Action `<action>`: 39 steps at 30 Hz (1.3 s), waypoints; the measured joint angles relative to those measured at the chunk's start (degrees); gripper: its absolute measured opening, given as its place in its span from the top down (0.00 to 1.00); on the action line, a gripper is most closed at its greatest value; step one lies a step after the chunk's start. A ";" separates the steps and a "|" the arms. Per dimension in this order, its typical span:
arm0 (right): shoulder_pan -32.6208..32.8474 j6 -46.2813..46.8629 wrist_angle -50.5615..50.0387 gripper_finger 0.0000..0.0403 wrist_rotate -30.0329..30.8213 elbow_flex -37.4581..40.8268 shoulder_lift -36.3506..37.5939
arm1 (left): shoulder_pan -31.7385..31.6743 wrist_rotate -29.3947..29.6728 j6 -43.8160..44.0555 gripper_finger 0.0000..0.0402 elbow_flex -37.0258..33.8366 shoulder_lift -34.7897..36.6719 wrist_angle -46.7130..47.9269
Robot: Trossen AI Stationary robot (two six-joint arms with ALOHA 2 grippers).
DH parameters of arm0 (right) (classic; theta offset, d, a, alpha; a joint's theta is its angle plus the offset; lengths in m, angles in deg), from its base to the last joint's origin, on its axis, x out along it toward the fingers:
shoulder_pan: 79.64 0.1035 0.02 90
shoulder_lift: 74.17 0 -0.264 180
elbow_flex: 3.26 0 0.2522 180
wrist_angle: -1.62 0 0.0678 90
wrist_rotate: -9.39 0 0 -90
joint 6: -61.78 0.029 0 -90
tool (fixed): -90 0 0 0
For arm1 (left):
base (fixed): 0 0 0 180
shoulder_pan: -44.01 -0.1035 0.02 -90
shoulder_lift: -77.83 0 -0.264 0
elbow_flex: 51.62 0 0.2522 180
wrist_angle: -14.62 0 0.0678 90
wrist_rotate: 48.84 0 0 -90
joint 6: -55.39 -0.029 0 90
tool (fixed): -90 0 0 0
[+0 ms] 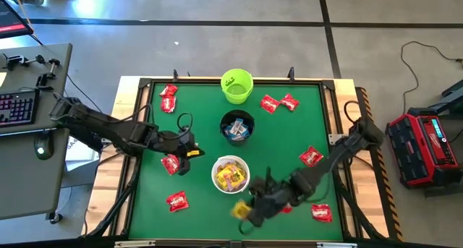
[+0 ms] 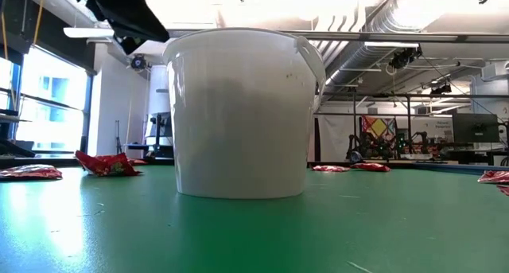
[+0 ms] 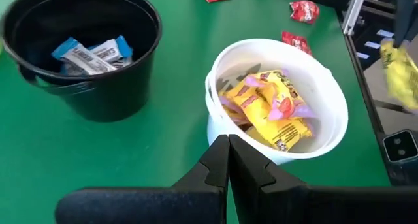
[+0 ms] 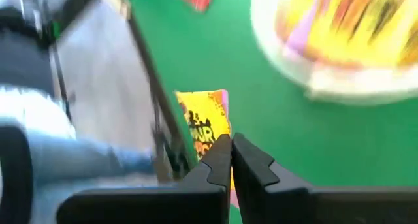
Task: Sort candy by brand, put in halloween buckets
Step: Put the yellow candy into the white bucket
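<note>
A robotics lab: exposed ceiling ducts [image 2: 413, 22], other robot rigs [image 2: 382, 142].

White bucket [image 3: 326, 93] of yellow candy [image 3: 274, 110] beside black bucket [image 3: 85, 87], beyond closed jaws.

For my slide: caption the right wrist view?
Right gripper shut on a yellow candy packet beside the white bucket.
</note>
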 joint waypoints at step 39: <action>-18.56 -1.28 -7.07 0.69 -5.88 -6.91 -4.66 | -0.09 2.82 -0.53 1.00 -2.67 4.49 0.42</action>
